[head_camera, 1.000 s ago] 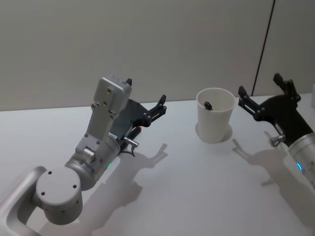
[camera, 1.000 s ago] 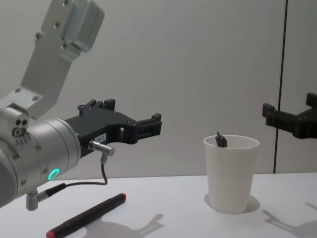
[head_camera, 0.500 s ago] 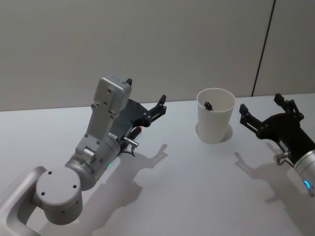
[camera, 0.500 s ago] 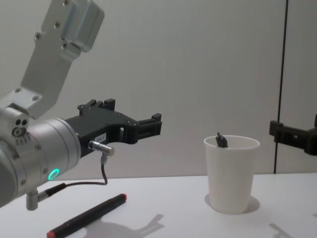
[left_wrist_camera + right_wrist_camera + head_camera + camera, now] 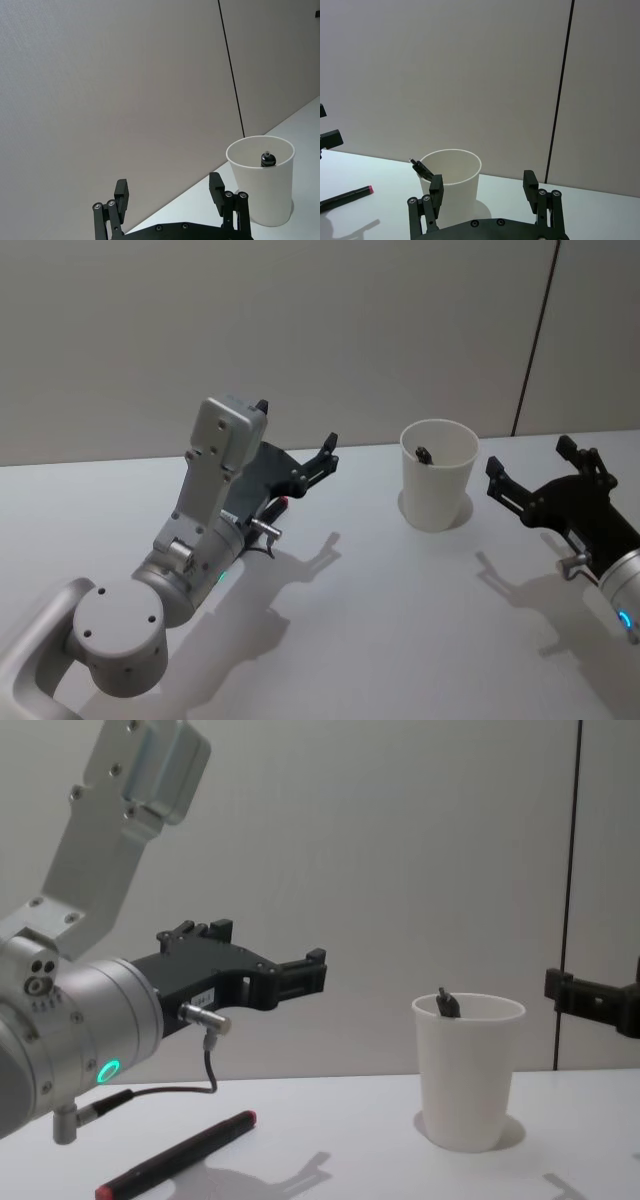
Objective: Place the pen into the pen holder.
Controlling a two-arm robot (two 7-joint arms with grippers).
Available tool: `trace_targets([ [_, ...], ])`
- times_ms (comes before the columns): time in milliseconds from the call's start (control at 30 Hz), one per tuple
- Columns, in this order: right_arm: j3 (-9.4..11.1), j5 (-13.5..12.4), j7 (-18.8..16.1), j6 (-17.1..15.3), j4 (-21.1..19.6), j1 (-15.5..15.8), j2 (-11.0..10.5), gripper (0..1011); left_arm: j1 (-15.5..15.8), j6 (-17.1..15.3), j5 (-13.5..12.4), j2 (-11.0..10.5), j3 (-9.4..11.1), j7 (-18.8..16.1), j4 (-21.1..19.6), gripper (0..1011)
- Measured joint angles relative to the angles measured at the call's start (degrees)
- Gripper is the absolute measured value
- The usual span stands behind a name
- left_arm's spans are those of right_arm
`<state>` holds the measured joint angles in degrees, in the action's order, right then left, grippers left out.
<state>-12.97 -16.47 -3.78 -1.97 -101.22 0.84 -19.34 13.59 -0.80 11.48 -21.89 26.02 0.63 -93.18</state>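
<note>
The pen holder (image 5: 437, 480) is a white paper cup standing upright on the table, also seen in the chest view (image 5: 467, 1070). The black end of a pen (image 5: 423, 453) inside it leans on the rim (image 5: 446, 1003). Another pen (image 5: 175, 1154), black with a red end, lies flat on the table below my left gripper (image 5: 297, 430). That gripper hangs open above the table, left of the cup, holding nothing (image 5: 169, 189). My right gripper (image 5: 530, 458) is open and holds nothing just right of the cup, facing it (image 5: 483, 183).
The white table (image 5: 380, 620) runs back to a plain grey wall with a dark vertical seam (image 5: 535, 335). The left arm's large white link (image 5: 215, 470) stands tall over the table's left half.
My right gripper has drawn back from the cup and lowered, staying open. The left arm, both pens and the cup have not moved.
</note>
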Motion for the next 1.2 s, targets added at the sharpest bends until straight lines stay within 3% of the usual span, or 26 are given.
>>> trace_targets([
  [267, 0.0, 0.0, 0.0, 0.0, 0.0, 0.0, 0.0, 1001, 0.0, -0.3, 0.7, -0.1, -0.2, 1.1, 0.0, 1001],
  [600, 0.0, 0.0, 0.0, 0.0, 0.0, 0.0, 0.0, 1001, -0.5, -1.8, 3.6, -1.6, -1.4, 4.2, -0.7, 1001],
  [1200, 0.0, 0.0, 0.0, 0.0, 0.0, 0.0, 0.0, 1001, -1.4, -8.3, 7.4, -5.7, -4.1, 10.2, -2.6, 1001],
])
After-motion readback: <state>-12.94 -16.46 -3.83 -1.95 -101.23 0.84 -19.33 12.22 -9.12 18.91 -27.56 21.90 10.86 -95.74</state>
